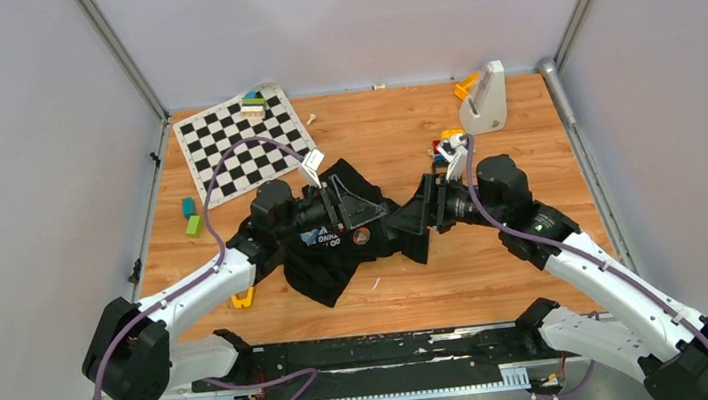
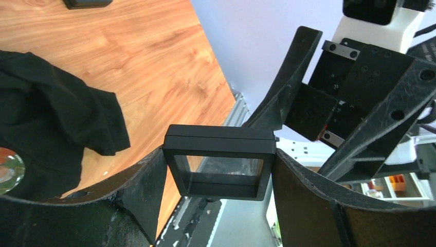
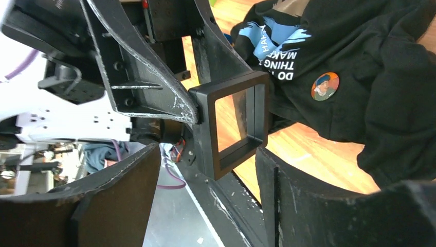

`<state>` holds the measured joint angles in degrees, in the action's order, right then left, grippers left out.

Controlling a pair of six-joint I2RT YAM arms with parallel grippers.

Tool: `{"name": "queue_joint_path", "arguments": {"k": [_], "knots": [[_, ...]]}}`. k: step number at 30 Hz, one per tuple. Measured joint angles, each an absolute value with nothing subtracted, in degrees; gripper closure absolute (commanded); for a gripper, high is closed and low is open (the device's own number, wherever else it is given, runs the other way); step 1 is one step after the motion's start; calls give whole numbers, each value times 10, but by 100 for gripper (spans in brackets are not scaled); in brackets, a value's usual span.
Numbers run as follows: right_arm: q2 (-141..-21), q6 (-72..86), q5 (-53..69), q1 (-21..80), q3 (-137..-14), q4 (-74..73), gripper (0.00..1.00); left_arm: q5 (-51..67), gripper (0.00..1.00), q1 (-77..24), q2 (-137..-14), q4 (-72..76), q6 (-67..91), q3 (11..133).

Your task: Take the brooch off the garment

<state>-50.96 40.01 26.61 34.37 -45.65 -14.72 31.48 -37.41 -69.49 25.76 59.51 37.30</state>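
The garment (image 1: 331,258), a black T-shirt with a light-blue graphic and white lettering, lies crumpled at mid-table. The brooch (image 3: 325,86), a small round badge with an orange and blue picture, is pinned to it beside the lettering; it also shows from above (image 1: 362,236) and at the left wrist view's edge (image 2: 6,170). My left gripper (image 2: 220,159) is shut on a black square frame (image 2: 218,139) with a clear window, held above the shirt. My right gripper (image 3: 205,149) faces it with jaws open; the frame (image 3: 234,123) hangs just above and partly between them, close to one fingertip (image 3: 262,154).
A chessboard mat (image 1: 243,142) with stacked blocks (image 1: 253,104) lies at the back left. Green and teal blocks (image 1: 191,219) sit by the left edge. A white stand (image 1: 484,97) is at the back right, small coloured pieces (image 1: 444,144) before it. A yellow piece (image 1: 242,297) lies near the shirt.
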Motion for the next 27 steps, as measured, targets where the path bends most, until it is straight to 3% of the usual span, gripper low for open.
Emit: {"name": "queue_joint_path", "arguments": {"k": [14, 27], "knots": [[-589, 340, 153, 400, -471, -174, 58, 289, 100, -370, -773, 124, 501, 420], [-611, 326, 77, 400, -459, -177, 63, 321, 100, -362, -873, 187, 505, 420]]}}
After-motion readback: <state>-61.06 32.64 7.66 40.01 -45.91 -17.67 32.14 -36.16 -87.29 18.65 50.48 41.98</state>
